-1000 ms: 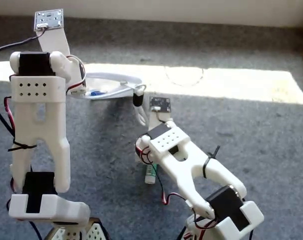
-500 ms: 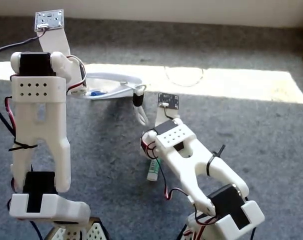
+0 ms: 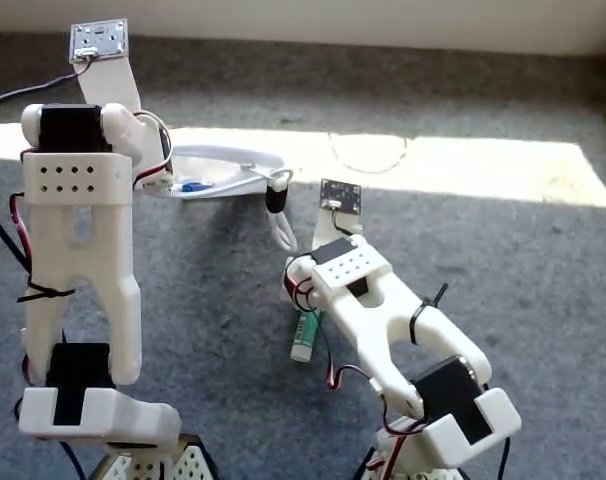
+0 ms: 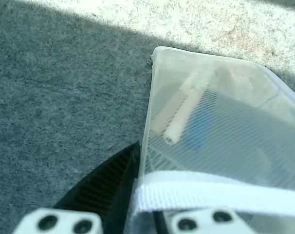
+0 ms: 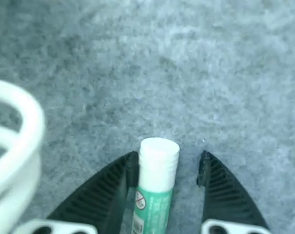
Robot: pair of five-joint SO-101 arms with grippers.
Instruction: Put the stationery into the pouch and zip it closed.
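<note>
1. Right claw. My right claw (image 5: 168,156) stood apart, low over the grey carpet (image 5: 211,73), with the glue stick (image 5: 157,168) between its two black fingers (image 5: 113,185). One finger touched the side of the stick. The other stood just beside it with a narrow gap, so nothing was clamped. The stick lay flat on the carpet, its white cap pointing away from my wrist and its green body running back under it. A white loop (image 5: 13,146) curved just beside the claw.

2. Left claw. My left claw (image 4: 146,168) was clamped on the pouch (image 4: 220,131) at one corner. One black finger lay against the outside of the mesh edge, and the other was covered by the mesh. A white webbing band (image 4: 211,192) ran across the pouch directly in front of my wrist.

3. Pouch contents. Through the translucent mesh I saw two white sticks (image 4: 184,109) lying side by side, and a blue item (image 4: 196,136) just beside them.

4. Layout, high view. The pouch (image 3: 228,165) sat at the edge of a sunlit strip (image 3: 463,165), beside my left arm's upper end. The glue stick (image 3: 304,338) lay in shade beneath my right arm's wrist, well apart from the pouch.
</note>
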